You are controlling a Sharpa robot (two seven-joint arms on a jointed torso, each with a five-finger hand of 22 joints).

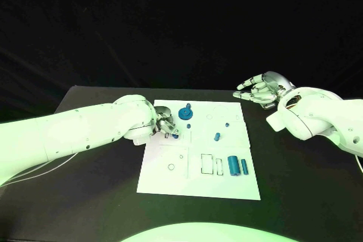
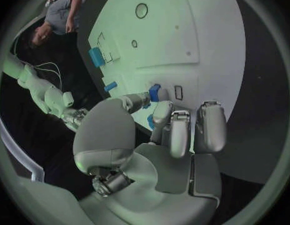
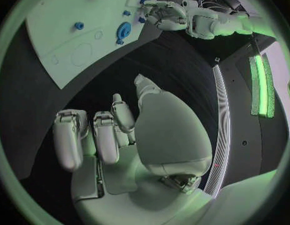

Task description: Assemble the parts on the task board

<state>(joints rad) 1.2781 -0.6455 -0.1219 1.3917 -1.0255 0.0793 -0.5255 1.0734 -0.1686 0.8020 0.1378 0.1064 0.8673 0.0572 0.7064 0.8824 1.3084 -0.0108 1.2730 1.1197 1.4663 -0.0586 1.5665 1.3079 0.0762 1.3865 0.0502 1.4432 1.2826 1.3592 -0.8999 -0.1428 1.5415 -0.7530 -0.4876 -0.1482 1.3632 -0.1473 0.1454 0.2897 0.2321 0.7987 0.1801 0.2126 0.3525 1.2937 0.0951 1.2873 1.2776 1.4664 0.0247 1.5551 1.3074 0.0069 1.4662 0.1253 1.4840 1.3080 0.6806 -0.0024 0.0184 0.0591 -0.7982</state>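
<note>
The white task board lies in the middle of the black table. My left hand rests over the board's upper left part and pinches a small blue part between thumb and a finger, close to the board. A blue gear-like part stands just beyond that hand. Two small blue pegs stand near the board's middle. Two blue cylinders lie side by side at its right edge. My right hand hovers past the board's far right corner, fingers apart, holding nothing.
Outlined slots and small holes mark the board's near half. In the right wrist view the board, the gear and my left hand lie well ahead of the right hand. Black table surrounds the board.
</note>
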